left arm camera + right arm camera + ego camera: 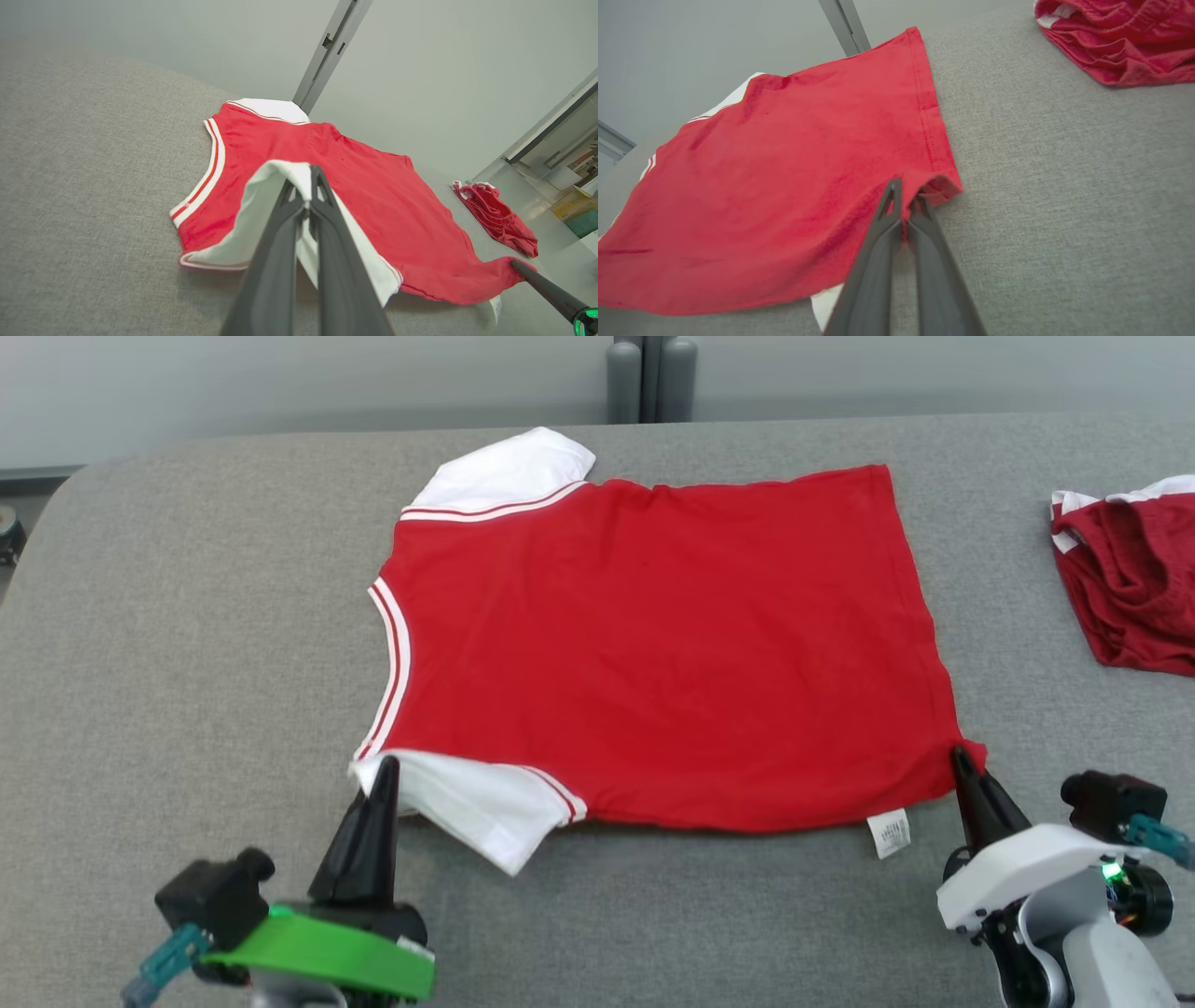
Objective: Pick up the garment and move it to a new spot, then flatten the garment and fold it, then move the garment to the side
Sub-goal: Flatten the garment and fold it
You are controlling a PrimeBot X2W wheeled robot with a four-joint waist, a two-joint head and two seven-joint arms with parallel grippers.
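The garment (653, 644) is a red T-shirt with white sleeves, spread flat on the grey table, collar toward the left. My left gripper (385, 767) is shut on the near white sleeve (261, 205), which is lifted a little off the table. My right gripper (960, 758) is shut on the near hem corner (938, 184) of the garment, pinching the red cloth. In the left wrist view the right gripper's fingers (537, 280) reach in at the lower right, at that corner. A white care label (888, 832) sticks out under the near edge.
A second red and white garment (1130, 583) lies crumpled at the table's right edge. The grey table (187, 644) runs wide to the left. A grey post (651, 378) stands behind the far edge.
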